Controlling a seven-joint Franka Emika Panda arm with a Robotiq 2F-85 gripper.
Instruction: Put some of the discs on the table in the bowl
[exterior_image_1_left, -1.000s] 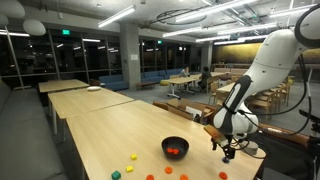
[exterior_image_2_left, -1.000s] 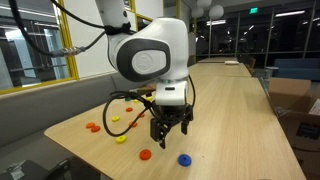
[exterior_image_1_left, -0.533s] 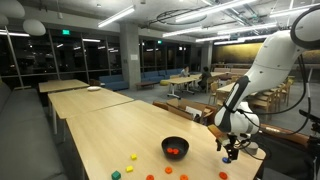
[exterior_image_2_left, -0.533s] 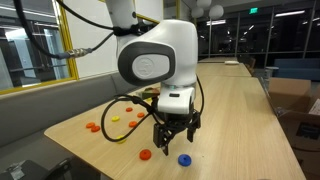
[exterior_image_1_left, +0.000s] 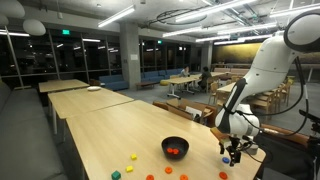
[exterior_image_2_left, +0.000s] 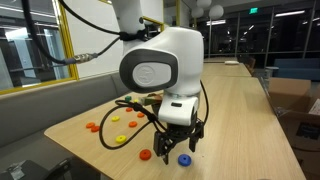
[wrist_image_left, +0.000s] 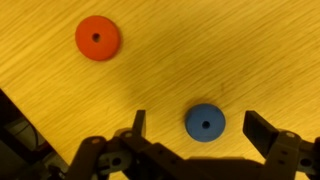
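- Plainly, the gripper (wrist_image_left: 200, 125) is wide open and holds nothing; in the wrist view its two fingers stand on either side of a blue disc (wrist_image_left: 205, 122), which lies flat on the wood between them.
- That straddling pose looks like the set-up for a pinch: the fingers point straight down and sit low over the table (exterior_image_2_left: 240, 110), so closing them should catch the disc by its edges.
- A red disc (wrist_image_left: 97, 38) lies apart from the blue one, outside the fingers' reach, so it should not get in the way of the grasp.
- In an exterior view the bowl (exterior_image_1_left: 175, 148) stands on the same table, near the arm but clear of it, with something orange-red already inside; placed so near, it would ask only a short carry.
- More discs (exterior_image_2_left: 121, 139), orange and yellow, are scattered near the table's end, with a yellow and a green block close to the bowl.
- The tabletop is pale, smooth wood, long and narrow. Thin flat pieces on it give little edge to grip, I would judge.
- Around it is a big open hall: other tables (exterior_image_1_left: 75, 90) behind, strip lights (exterior_image_1_left: 115, 17) overhead, dark windows (exterior_image_1_left: 30, 50), and cardboard boxes (exterior_image_2_left: 305, 100) beside the table.
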